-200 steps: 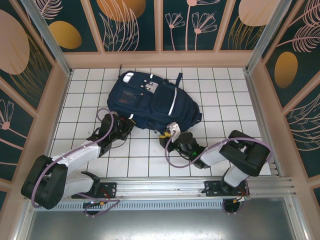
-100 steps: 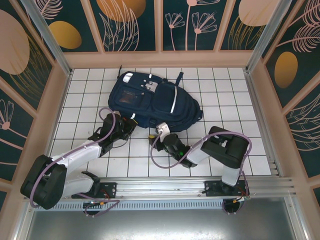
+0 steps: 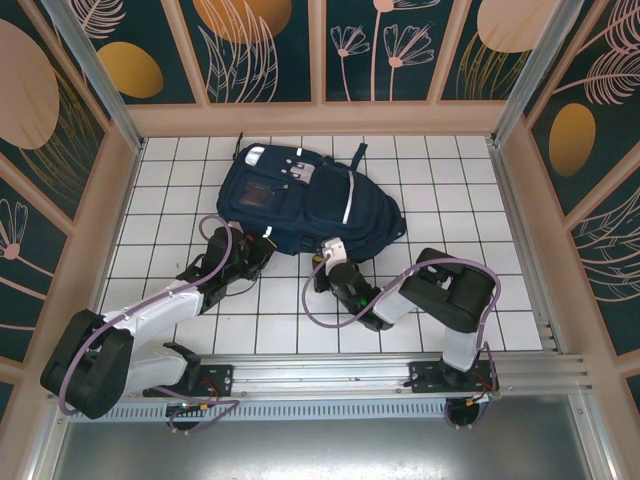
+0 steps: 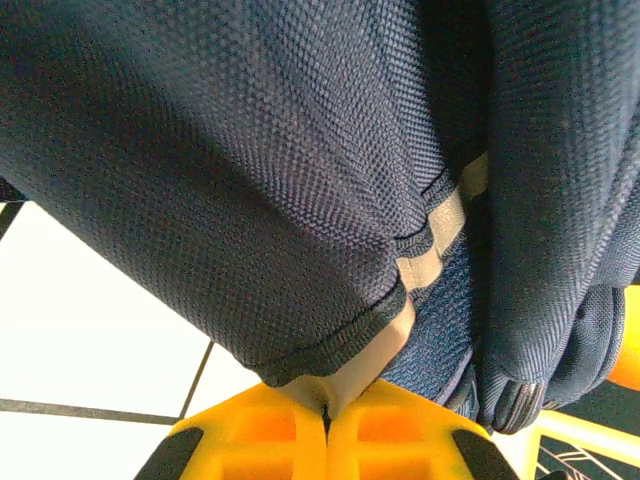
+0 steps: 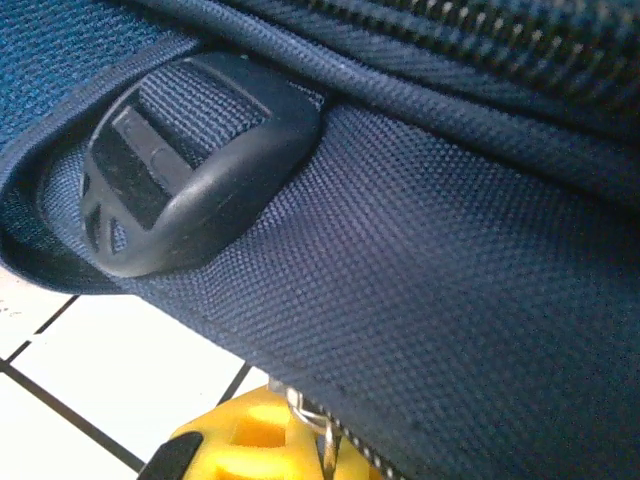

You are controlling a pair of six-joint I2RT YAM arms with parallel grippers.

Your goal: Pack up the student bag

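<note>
Two grippers are working at the near edge of the student bag (image 3: 300, 205) in the top view: the left gripper (image 3: 258, 243) is sitting at the bag's near left corner, and the right gripper (image 3: 330, 247) is touching its near edge further right. The navy bag is lying flat on the white tiled table (image 3: 440, 190), white stripes showing, with more bare tile on its near side than behind it.

From the left wrist, we are seeing yellow fingers (image 4: 270, 430) pressing together on the bag's hem, a pale reflective stripe (image 4: 445, 220) running in between them.

From the right wrist, the jaws are clamping what looks like a metal zipper pull (image 5: 308, 408) on the bag, near its black buckle (image 5: 190, 170). We are reading this as a zip-opening step. The left should be anchoring the fabric taut while the right is drawing the pull along the zip line, not away from the bag, or the small tab may slip free.
</note>
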